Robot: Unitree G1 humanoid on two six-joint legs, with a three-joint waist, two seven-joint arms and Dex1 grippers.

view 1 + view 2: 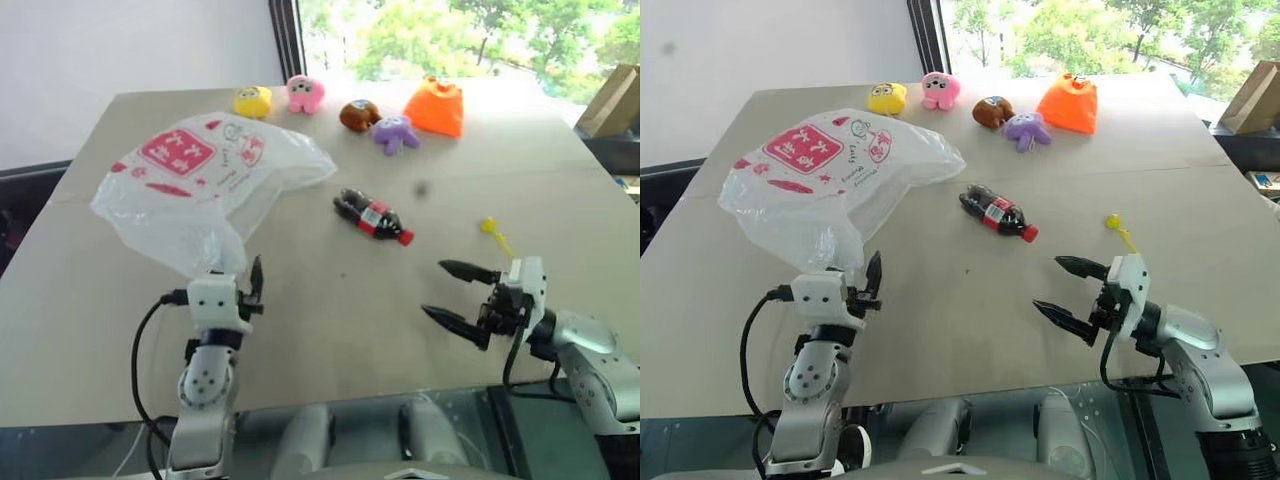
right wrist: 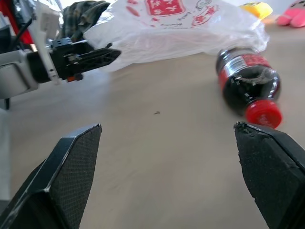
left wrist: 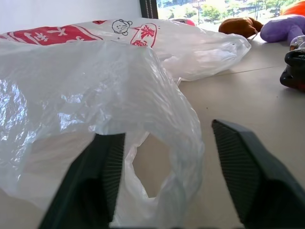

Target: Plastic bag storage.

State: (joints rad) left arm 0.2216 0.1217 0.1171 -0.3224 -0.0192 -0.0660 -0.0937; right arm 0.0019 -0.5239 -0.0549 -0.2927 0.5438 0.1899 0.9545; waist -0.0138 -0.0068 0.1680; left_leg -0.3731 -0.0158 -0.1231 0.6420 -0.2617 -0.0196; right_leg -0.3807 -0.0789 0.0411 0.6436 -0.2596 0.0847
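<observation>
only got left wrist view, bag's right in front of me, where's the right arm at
Observer: The right gripper hovers over bare table, fingers wide open and holding nothing, well apart from the plastic bag.
Operator: anything lying near the bag on that side
Observer: A cola bottle lies on its side just right of the bag, not touching it, red cap pointing toward the near right.

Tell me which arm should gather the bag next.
Left, probably. The left gripper is at the plastic bag's near edge, film between its fingers. The right gripper hangs open over bare table, well apart.
</observation>
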